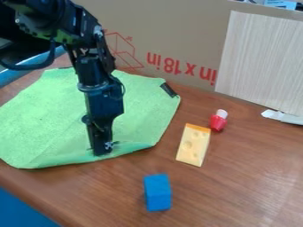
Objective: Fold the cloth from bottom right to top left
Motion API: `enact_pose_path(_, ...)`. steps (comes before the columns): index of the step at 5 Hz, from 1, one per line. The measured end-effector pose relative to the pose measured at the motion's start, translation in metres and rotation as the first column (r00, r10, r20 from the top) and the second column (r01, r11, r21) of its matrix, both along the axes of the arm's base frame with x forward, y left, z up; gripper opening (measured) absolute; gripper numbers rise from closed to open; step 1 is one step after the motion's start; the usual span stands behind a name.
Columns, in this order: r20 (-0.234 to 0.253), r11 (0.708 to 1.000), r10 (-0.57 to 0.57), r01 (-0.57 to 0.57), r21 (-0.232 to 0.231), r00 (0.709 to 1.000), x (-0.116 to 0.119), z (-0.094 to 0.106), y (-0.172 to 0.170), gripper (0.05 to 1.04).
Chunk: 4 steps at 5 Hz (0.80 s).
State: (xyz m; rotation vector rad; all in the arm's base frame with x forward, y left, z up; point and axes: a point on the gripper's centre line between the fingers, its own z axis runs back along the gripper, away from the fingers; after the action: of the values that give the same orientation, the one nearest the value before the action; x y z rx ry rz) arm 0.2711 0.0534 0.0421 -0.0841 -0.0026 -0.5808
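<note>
Hanging down to the lower edge of a light green, thin fabric cloth (41, 119), the black two-finger gripper (102, 151) is positioned left of the cloth's lower right corner. It is closed on the fabric. The cloth is spread over the left half of the frame on a brown wood-grain table (237, 177), its lower edge slanting gently upward to the right, with a shallow ridge raised just beside the gripper tip.

The governing relation is diagonal: most of the cloth lies up and to the left of the tip, whereas the lower right corner lies to its right and slightly higher. For the fold, a secured edge would need to be lifted and carried across toward the upper left. The fold is judged to be at its outset, the cloth being largely flat. Should only a shallow pinch be obtained, the edge could slip free, or the corner could trail behind. To the right of the cloth, a pale yellow cheese-shaped wedge (193, 144) is placed; a blue block (158, 193) is seen at lower centre.
</note>
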Motion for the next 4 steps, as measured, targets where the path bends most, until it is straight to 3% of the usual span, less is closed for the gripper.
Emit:
enact_pose_path(1,-0.002,1.000,-0.002,0.002,-0.003,1.000,0.001,0.001,-0.001,0.076)
enact_pose_path(2,-0.002,1.000,0.002,-0.003,-0.027,1.000,0.004,0.005,-0.003,0.060)
enact_pose_path(4,0.087,0.985,0.150,-0.141,-0.096,0.985,0.041,0.045,0.024,0.058)
